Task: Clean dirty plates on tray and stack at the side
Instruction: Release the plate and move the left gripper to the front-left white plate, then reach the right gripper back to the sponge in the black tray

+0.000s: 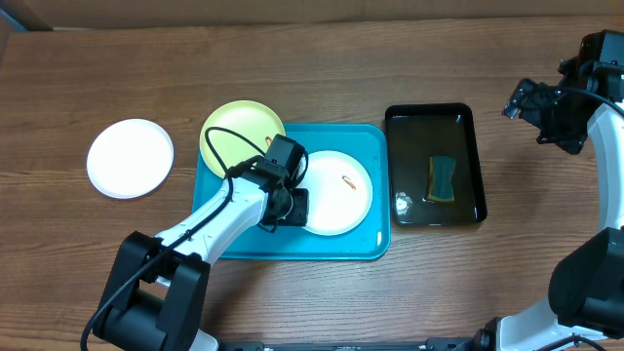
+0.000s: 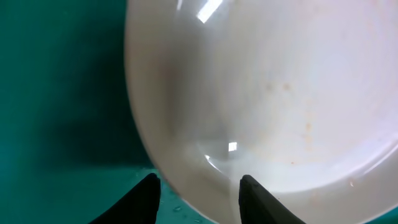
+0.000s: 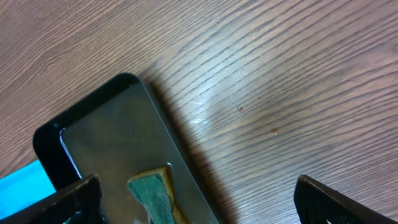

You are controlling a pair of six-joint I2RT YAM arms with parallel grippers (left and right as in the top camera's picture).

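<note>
A white plate (image 1: 336,192) with a small orange smear lies on the turquoise tray (image 1: 375,242). A pale yellow-green plate (image 1: 239,132) rests half on the tray's far left corner. A second white plate (image 1: 130,158) sits on the table to the left. My left gripper (image 1: 292,207) is at the left rim of the tray's white plate. In the left wrist view its fingers (image 2: 196,190) are apart and straddle the plate's rim (image 2: 280,81), one over the tray (image 2: 62,93). My right gripper (image 1: 531,107) is open and empty, raised at the far right.
A black tray (image 1: 478,166) holding water and a green-and-yellow sponge (image 1: 443,179) stands right of the turquoise tray. The right wrist view shows the black tray's corner (image 3: 106,124), the sponge (image 3: 152,193) and bare wood table between my right fingers (image 3: 196,199).
</note>
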